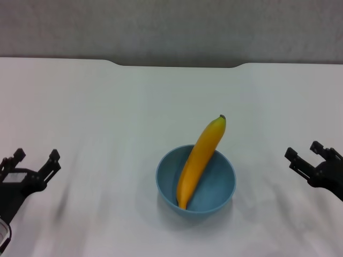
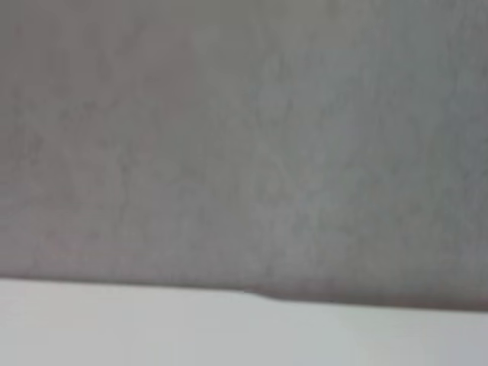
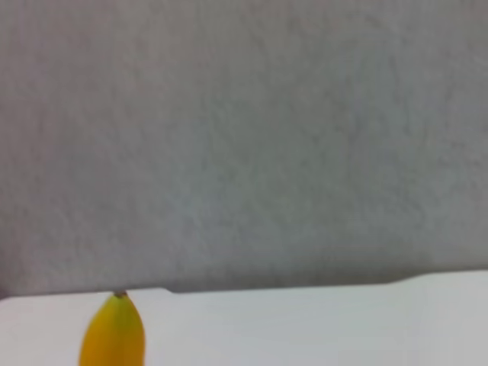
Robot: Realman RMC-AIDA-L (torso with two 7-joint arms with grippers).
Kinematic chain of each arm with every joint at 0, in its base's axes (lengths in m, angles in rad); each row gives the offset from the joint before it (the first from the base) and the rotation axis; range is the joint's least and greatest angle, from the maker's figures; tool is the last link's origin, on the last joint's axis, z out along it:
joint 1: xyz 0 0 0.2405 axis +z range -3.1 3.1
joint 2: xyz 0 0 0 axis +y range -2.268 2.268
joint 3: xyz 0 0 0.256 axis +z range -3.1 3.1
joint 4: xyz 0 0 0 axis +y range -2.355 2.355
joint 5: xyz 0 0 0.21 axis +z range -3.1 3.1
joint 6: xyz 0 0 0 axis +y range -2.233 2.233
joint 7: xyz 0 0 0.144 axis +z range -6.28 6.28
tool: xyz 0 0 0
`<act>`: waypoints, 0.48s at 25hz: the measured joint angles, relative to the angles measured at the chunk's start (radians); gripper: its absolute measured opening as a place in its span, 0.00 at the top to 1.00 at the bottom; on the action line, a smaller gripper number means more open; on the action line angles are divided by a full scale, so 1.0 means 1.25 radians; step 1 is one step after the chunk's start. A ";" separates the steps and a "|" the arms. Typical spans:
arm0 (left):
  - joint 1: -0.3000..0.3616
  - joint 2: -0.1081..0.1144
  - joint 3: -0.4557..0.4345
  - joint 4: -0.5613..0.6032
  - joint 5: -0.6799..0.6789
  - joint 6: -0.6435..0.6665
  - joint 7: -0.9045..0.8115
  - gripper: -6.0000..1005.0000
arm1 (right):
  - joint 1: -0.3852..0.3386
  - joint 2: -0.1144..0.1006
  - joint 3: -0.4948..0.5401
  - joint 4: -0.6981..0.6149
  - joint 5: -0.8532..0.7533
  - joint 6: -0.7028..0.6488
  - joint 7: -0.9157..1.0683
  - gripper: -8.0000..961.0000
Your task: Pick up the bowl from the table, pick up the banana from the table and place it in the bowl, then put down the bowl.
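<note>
The left gripper [image 1: 31, 159], a black two-finger unit, sits low at the left edge of the head view, above the broad plain white flat table [image 1: 96, 107]. Its fingers are spread wide and hold nothing.

Near the centre of the table stands the round, deep, glossy light-blue bowl [image 1: 221, 184], upright and resting on the tabletop. The single curved yellow-orange plastic-looking banana [image 1: 198, 160] lies in it. The banana's lower end rests at the bottom of the bowl on the near side. Its long axis runs from there up and away from the robot, leaning slightly to the right. It crosses the far rim, and its dark stem tip points toward the table's dark notched far edge. The right wrist view shows that tip [image 3: 113, 332] against the grey wall.

The right gripper [image 1: 312, 152], also black, sits at the right edge, fingers wide apart and empty. Both grippers are well apart from the bowl.

No readable writing or labels appear.
</note>
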 joint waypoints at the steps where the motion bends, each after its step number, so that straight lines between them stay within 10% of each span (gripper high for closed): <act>1: -0.004 0.000 0.000 0.003 0.000 0.015 -0.001 0.10 | 0.001 0.000 -0.001 -0.002 0.000 -0.010 -0.001 0.15; 12: -0.045 -0.003 0.032 0.014 -0.002 0.076 -0.008 0.10 | 0.019 0.002 -0.008 -0.015 0.001 -0.040 -0.005 0.15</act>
